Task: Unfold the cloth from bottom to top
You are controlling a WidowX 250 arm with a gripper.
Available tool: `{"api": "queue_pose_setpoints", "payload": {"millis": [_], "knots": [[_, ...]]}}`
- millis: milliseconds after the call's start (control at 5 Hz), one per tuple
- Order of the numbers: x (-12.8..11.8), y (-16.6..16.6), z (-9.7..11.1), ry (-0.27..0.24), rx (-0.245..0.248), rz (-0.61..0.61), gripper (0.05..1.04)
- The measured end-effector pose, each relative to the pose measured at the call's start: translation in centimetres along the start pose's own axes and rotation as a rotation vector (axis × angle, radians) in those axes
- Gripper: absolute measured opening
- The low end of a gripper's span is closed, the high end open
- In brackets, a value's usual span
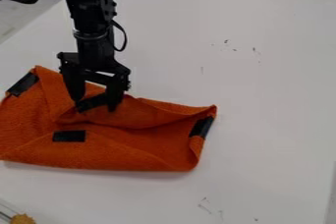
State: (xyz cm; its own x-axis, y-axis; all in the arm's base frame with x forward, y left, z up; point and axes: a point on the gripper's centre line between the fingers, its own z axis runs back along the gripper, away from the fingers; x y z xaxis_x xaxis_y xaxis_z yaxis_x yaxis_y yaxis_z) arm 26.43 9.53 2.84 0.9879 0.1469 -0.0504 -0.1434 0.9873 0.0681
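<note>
The black gripper (95,104) hangs over the upper left part of the orange cloth (131,155), its two fingers spread apart. Orange fabric shows between the fingertips. Whether the tips touch the fabric, I cannot tell. The cloth lies partly folded and creased, with its lower edge running from the left side of the view to a rounded corner at lower right. Black patches mark its upper left corner, its middle left and its right end. Some of the upper fabric is hidden behind the fingers.
The white table (263,95) extends to the right of the cloth and below it. A yellowish-brown round object (22,219) is at the bottom left corner. Small dark marks dot the tabletop. The arm comes down from the upper left.
</note>
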Motion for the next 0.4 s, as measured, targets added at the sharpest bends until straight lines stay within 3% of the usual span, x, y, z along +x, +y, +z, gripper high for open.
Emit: {"api": "queue_pose_setpoints", "payload": {"millis": [400], "knots": [[0.51, 0.44, -0.35, 0.000, -0.013, -0.006, 0.947]]}}
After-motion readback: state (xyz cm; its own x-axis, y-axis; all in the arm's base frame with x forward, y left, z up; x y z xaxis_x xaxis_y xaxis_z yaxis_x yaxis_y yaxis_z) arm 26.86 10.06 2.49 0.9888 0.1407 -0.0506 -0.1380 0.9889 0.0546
